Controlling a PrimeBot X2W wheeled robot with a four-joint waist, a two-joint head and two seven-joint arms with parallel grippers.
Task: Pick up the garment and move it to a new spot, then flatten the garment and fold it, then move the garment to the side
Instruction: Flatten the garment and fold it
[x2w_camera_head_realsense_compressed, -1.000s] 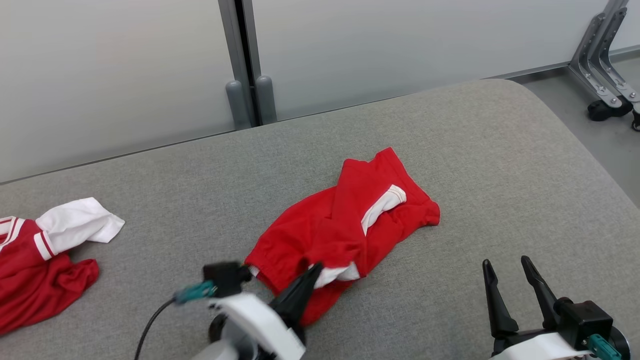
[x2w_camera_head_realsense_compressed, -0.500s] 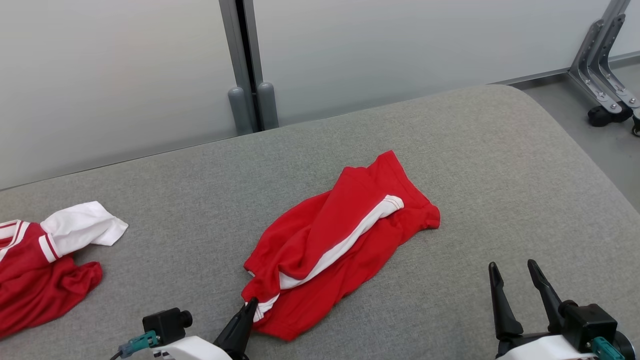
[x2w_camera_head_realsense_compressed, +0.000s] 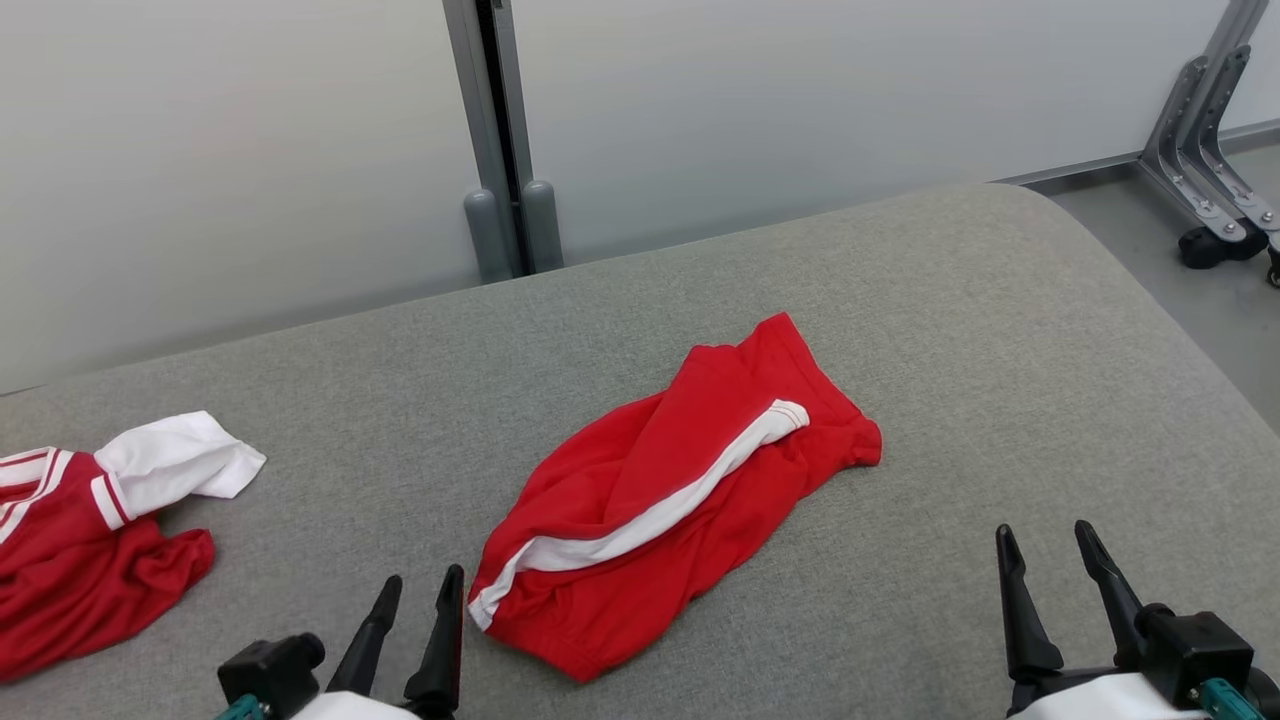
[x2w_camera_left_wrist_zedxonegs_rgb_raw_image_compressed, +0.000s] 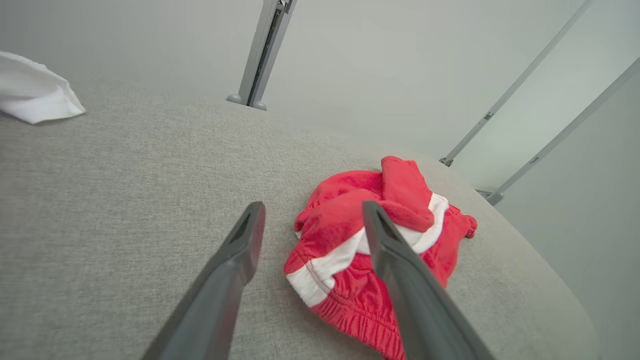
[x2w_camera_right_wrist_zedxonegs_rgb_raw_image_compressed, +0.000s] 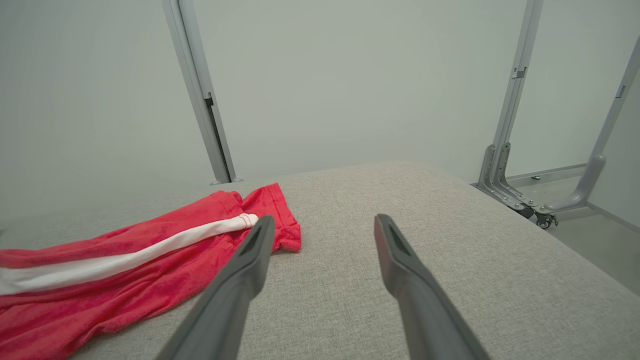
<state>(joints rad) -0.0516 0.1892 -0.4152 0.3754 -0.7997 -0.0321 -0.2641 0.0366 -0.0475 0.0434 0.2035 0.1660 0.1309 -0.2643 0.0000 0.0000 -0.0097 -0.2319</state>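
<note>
the garment is seen as soft, matt red cloth, faintly fuzzy, with a white cloth stripe and a gathered hem, and the table under it is covered in coarse grey woven fabric, matt and flecked. a second garment is made of like red and white cloth. the fingers of the left gripper and right gripper are formed of smooth, dark, matt plastic, while the post and the bracket are of dull grey metal.
</note>
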